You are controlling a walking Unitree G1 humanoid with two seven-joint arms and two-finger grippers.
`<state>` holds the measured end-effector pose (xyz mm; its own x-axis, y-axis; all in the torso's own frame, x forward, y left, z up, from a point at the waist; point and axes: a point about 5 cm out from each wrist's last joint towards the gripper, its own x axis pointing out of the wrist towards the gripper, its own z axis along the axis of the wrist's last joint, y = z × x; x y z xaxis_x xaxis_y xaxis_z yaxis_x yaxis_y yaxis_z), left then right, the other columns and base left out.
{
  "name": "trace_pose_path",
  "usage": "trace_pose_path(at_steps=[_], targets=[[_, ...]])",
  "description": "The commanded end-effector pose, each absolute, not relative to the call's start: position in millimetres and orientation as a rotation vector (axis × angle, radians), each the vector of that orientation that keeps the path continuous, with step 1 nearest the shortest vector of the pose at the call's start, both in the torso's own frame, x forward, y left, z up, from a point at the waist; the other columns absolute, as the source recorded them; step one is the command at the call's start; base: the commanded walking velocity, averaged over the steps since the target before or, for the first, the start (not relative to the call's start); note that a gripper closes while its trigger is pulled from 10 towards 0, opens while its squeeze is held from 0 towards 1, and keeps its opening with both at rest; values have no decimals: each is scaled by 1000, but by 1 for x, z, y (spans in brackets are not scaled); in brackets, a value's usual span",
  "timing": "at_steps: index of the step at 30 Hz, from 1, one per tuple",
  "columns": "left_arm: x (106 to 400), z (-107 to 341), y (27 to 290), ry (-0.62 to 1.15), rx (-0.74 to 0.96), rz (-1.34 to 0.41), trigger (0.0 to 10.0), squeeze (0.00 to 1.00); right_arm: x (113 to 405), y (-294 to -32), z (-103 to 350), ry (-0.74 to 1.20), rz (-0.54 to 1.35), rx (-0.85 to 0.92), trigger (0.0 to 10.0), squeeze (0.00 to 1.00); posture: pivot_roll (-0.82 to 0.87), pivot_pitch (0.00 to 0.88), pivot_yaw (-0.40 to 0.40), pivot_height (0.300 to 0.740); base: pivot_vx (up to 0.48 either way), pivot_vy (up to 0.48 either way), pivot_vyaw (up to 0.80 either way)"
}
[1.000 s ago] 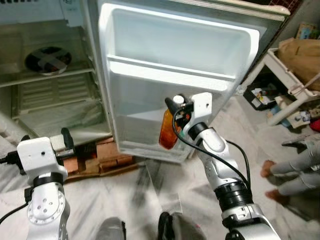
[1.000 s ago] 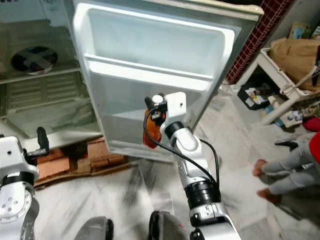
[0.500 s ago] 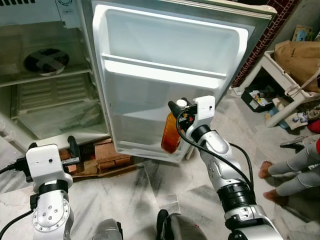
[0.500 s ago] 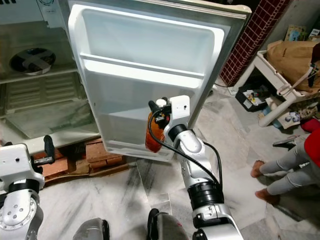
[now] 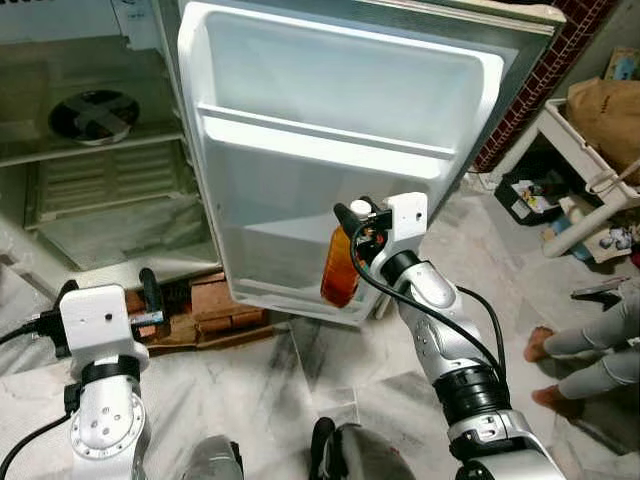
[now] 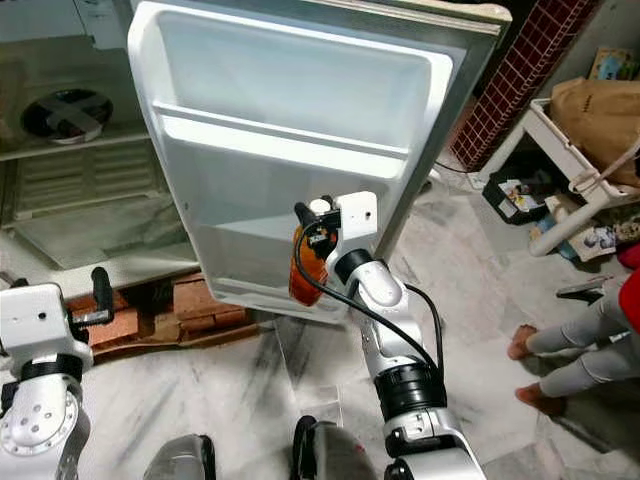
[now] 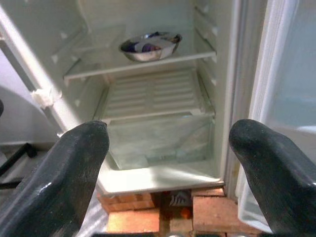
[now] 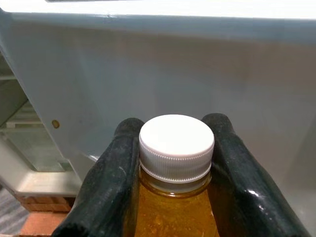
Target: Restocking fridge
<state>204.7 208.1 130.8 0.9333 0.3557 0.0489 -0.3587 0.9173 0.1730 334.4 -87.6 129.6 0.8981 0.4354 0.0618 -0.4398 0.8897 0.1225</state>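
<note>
The right tool (image 5: 352, 222) is clamped on the neck of an orange-filled bottle (image 5: 339, 266), its two black fingers (image 8: 109, 173) pressed either side just under the white cap (image 8: 177, 146). The bottle hangs upright in front of the lower part of the open fridge door (image 5: 330, 110), close to the bottom door rack (image 5: 290, 290) but, from where I stand, not yet inside it.

As I judge it, the step in hand is setting the bottle into a door rack. To do it well, the arm should keep the bottle vertical, lift its base over the rack's front lip, go in until it is nearly against the inner wall, then lower until the base bears weight before the fingers part. Held only by the neck, the bottle could swing, so a slow approach seems wise. The door may also swing if pushed, so light contact is best.

The left tool (image 5: 147, 292) is low at the robot's left, its fingers (image 7: 74, 168) spread wide with nothing between them, pointing at the fridge's interior, where a metal bowl (image 7: 149, 46) sits on an upper shelf (image 7: 138, 61) above a clear drawer (image 7: 158, 143).

The fridge stands on bricks (image 5: 225, 305) over a pale marbled floor (image 5: 330, 370). To the robot's right there is a tiled wall (image 5: 545, 75), a white rack (image 5: 580, 150) with a brown paper bag (image 5: 612, 110), and a person's legs (image 5: 590, 345) resting on the floor well clear of the arm
</note>
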Motion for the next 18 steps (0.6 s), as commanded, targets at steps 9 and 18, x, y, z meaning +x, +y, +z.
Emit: trace_pose_path(at_steps=[9,18], targets=[[202,128,208,-2,204,379,10000,0,336,-90,134,-62,454,132,10000,0,105,180,-113,640,0,0,0],[204,133,206,-27,205,386,10000,0,336,-88,133,-58,453,122,10000,0,104,194,-118,640,0,0,0]])
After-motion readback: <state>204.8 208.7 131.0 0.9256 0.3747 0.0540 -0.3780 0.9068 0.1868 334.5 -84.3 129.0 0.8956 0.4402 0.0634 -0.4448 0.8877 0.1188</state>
